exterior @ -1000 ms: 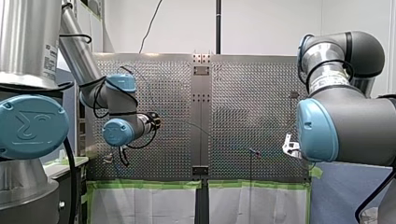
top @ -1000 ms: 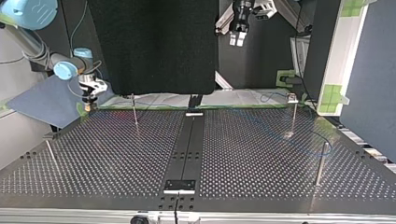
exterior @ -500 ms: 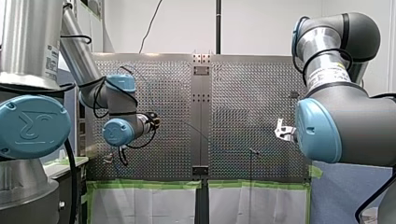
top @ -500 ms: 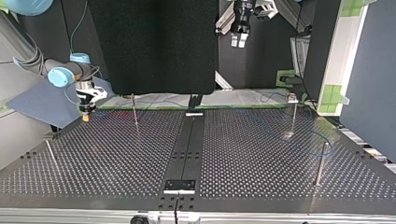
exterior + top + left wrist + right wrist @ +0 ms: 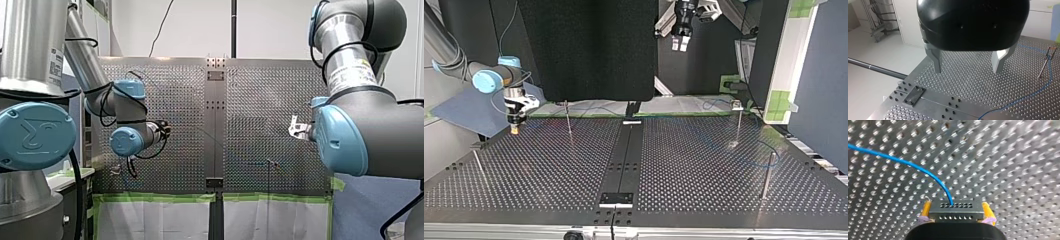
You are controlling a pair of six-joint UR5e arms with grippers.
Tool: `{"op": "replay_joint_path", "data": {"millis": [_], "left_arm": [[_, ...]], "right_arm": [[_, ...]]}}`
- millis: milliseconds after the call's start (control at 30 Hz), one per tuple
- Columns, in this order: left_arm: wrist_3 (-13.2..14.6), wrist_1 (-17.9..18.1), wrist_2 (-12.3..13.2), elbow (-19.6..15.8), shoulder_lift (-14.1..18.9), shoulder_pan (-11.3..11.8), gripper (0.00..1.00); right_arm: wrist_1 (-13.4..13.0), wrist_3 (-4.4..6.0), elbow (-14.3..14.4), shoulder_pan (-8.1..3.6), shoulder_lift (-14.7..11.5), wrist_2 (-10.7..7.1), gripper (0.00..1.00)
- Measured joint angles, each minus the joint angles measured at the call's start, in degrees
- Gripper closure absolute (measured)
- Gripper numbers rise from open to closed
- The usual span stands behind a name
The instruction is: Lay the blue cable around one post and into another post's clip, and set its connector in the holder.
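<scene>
In the right wrist view my right gripper [image 5: 956, 208] is shut on a black connector [image 5: 956, 212], which sits between its yellow pads [image 5: 926, 207]. The blue cable [image 5: 910, 165] rises from the connector's top and curves away over the perforated table. The top view has this gripper [image 5: 514, 128] low over the table's far left corner, beside a thin post [image 5: 568, 121]. My left gripper [image 5: 966, 70] hangs open and empty high above the table, and it also shows at the upper middle of the top view [image 5: 679, 44]. A clip-topped post [image 5: 1046, 62] stands ahead of it with the cable [image 5: 1023, 98] trailing past.
More thin posts stand at the top view's right [image 5: 737, 125], right front [image 5: 766, 175] and left front [image 5: 478, 163]. A dark centre strip with a black plate [image 5: 616, 198] runs down the table. Green tape and white sheeting [image 5: 684, 105] line the far edge.
My right gripper has carried the connector a little way at the table's far left corner, nearer the top view's camera. In the front view it moved up and left. My left arm has stayed still.
</scene>
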Motion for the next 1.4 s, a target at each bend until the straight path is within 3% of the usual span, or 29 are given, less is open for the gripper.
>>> {"op": "replay_joint_path", "data": {"millis": [533,867,1100,1400], "left_arm": [[-0.09,0.0,-0.03,0.0,0.01,0.01,0.02],[-0.33,-0.06,-0.03,0.0,0.0,0.23,0.02],[-0.29,-0.2,-0.03,0.0,0.0,0.73,0.02],[0.1,-0.86,-0.02,0.0,0.01,1.41,0.02]], "right_arm": [[0.43,0.26,4.28,1.55,-5.79,1.49,1.0],[2.58,0.6,4.7,2.5,-9.66,3.06,1.0],[3.53,0.62,5.2,2.61,-12.21,3.31,1.0],[3.81,1.48,6.0,2.25,-16.47,3.45,1.0]]}}
